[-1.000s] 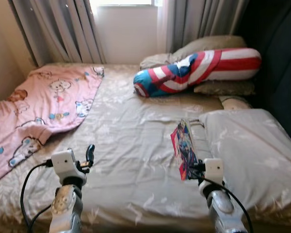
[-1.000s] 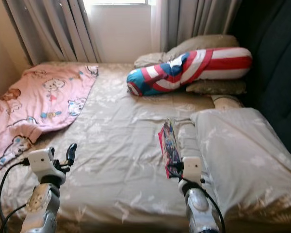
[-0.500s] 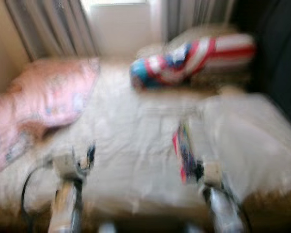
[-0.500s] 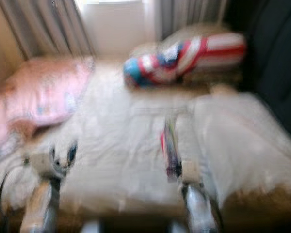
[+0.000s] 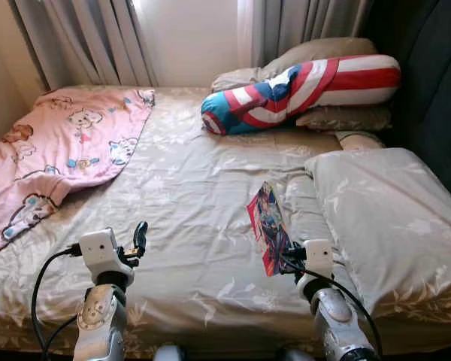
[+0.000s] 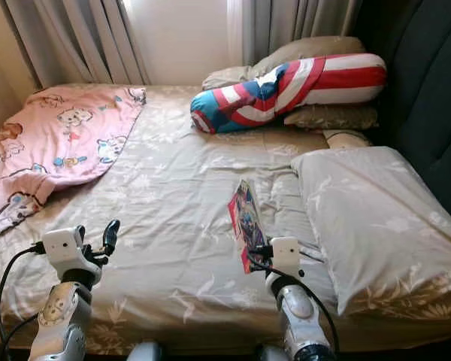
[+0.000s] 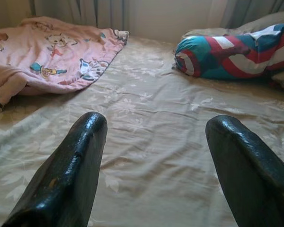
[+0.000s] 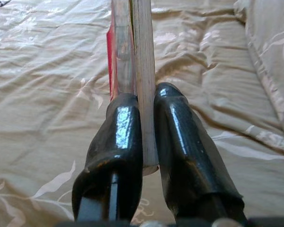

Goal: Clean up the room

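A big bed with a tan flowered sheet is in front of the robot. No box or basket can be seen, so nothing sits inside anything.

A pink blanket with little cartoon animals lies on the bed at about 10 o'clock. A big tan pillow lies at about 3 o'clock. A long red, white and blue bolster lies at about 1 o'clock, and it leans on tan pillows behind it. Gray curtains hang at 12 o'clock.

The right gripper is at about 5 o'clock, low over the near edge of the bed. Its two black fingers are squeezed tight on a thin, colorful book. The book stands up on its edge, just beside the big tan pillow and above the sheet.

The left gripper is at about 7 o'clock, over the sheet. Its fingers are spread wide apart and hold nothing.

A second ago the picture showed the bed from a bit farther back, and then it went blurry. Now it is sharp again and the camera looks down more. The book leans back more toward the robot's left than before. Both grippers keep the same hold as before.
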Available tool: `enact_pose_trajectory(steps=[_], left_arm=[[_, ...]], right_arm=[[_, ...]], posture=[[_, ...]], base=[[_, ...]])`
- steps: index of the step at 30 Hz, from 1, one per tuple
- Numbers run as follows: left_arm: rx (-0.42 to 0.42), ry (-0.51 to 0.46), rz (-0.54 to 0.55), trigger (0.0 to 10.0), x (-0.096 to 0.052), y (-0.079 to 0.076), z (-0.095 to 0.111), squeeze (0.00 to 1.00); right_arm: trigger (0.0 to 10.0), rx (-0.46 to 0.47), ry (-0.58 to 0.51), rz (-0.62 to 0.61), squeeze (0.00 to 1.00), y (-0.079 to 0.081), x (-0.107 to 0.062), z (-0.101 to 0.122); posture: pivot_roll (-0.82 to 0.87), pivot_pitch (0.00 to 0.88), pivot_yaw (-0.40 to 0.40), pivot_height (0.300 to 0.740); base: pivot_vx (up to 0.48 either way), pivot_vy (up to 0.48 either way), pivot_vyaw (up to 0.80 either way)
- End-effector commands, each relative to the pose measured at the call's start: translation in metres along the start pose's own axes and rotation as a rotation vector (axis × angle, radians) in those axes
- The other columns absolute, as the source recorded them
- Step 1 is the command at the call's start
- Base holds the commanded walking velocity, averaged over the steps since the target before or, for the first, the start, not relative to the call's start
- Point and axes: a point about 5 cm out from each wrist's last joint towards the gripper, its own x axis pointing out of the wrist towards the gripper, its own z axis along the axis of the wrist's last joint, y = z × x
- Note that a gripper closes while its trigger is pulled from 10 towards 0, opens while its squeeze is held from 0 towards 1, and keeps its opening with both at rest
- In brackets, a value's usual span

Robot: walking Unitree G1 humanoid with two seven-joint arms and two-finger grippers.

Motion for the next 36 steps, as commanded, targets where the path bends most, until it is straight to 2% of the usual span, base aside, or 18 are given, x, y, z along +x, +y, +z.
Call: enact_pose_trajectory(steps=[1, 18, 23, 29, 33, 36], left_arm=[[0.006, -0.008, -0.001, 10.0, -0.0006, 0.0024, 0.0044, 0.00], [0.021, 0.004, -0.029, 10.0, 0.0001, 0.0019, 0.0069, 0.00], [0.028, 0.007, -0.034, 10.0, 0.0004, 0.0031, 0.0089, 0.00], [0.043, 0.013, -0.036, 10.0, -0.0020, 0.0068, 0.0099, 0.00], [0.050, 0.015, -0.039, 10.0, -0.0044, 0.0082, 0.0113, 0.00], [0.051, 0.017, -0.041, 10.0, -0.0050, 0.0084, 0.0118, 0.00]], right_arm=[[10.0, -0.017, -0.055, 0.023, 0.00, 0.0041, 0.0066, 0.0146], [10.0, -0.014, -0.043, 0.029, 0.00, 0.0057, 0.0064, 0.0112], [10.0, 0.001, -0.029, 0.050, 0.00, 0.0098, 0.0067, 0.0089], [10.0, 0.059, -0.007, 0.045, 0.00, 0.0114, 0.0079, 0.0062], [10.0, 0.183, 0.014, 0.007, 0.00, 0.0083, 0.0101, 0.0053], [10.0, 0.202, 0.017, 0.002, 0.00, 0.0079, 0.0104, 0.0053]], posture=[[0.03, 0.000, 0.014, 0.644], [0.03, 0.000, 0.034, 0.644], [0.03, 0.000, 0.038, 0.644], [0.04, 0.000, 0.042, 0.644], [0.05, 0.000, 0.053, 0.644], [0.05, 0.000, 0.053, 0.644]], base=[[0.259, 0.000, 0.00], [0.331, 0.000, 0.00], [0.105, 0.000, 0.00], [0.000, 0.000, 0.00], [0.000, 0.000, 0.00], [0.000, 0.000, 0.00]])
